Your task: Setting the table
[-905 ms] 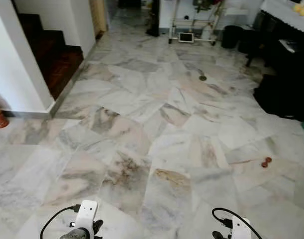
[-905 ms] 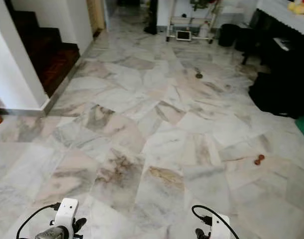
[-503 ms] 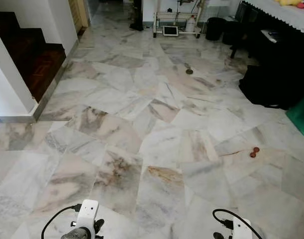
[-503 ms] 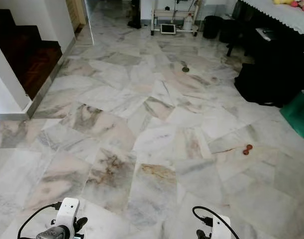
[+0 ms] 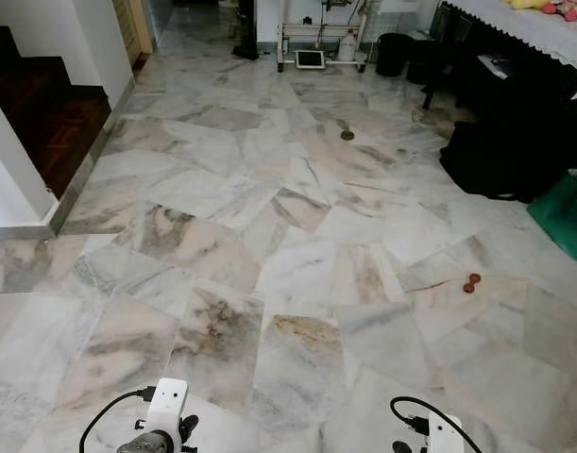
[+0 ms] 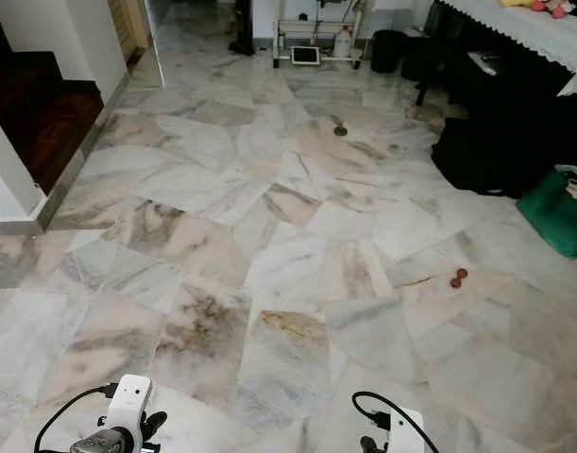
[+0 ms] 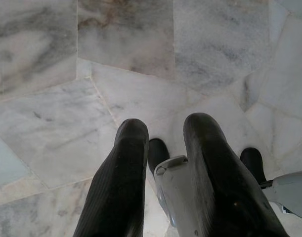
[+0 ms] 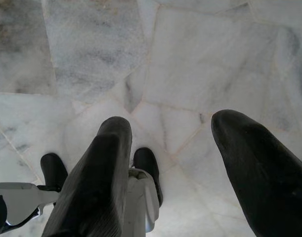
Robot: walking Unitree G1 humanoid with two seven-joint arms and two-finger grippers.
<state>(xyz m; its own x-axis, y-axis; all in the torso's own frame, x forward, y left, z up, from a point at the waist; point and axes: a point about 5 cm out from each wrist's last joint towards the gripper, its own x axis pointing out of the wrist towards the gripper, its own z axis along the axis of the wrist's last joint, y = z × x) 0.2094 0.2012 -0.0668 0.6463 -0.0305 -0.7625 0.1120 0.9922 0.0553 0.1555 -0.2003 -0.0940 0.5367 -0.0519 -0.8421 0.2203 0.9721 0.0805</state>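
Pincers hang empty, left pincer (image 7: 165, 143) and right pincer (image 8: 173, 148) both released; best steer toward the table (image 5: 543, 21), upper right, skirting the bag (image 5: 567, 215).

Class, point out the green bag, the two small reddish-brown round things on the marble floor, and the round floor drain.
green bag (image 6: 555, 219), right eye view, its front side.
reddish-brown round things (image 5: 471, 282), left eye view, between the pair.
round floor drain (image 5: 347, 135), left eye view, its centre.
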